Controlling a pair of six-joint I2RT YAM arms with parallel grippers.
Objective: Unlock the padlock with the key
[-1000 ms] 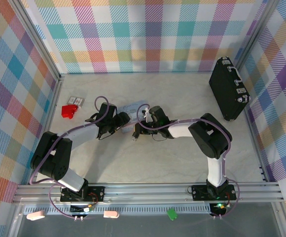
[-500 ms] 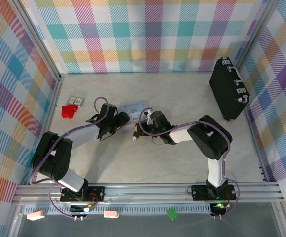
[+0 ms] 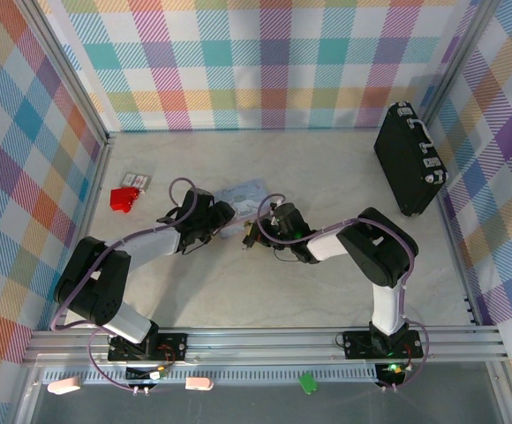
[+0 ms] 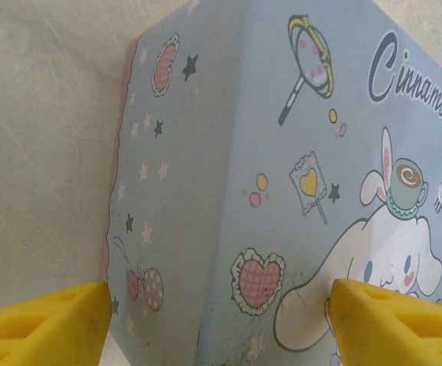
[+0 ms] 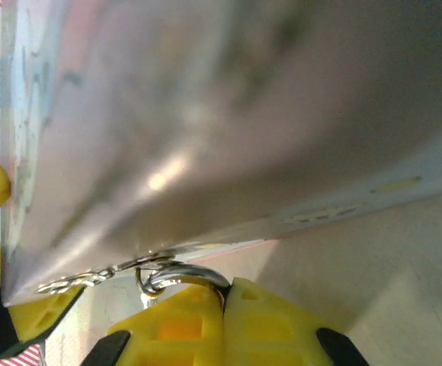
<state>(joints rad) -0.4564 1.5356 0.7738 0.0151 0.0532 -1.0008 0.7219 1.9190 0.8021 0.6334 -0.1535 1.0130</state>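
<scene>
The padlock's silvery shackle curves out from between my right gripper's yellow fingers, which are pressed together on it. Its black body is hidden. A small ring links the shackle to the edge of the pastel cartoon tin, whose grey underside looms just above. In the top view the right gripper sits mid-table, just below the tin. My left gripper clamps the tin from the left, jaws wide, one yellow pad at its edge and the other on its printed face. The key is out of view.
A large black case with silver latches stands against the right wall. A red plastic item and a small card lie near the left wall. Plaid walls close in the table on three sides.
My right gripper shifted slightly right and shut on the padlock. My left gripper and the tin barely moved.
</scene>
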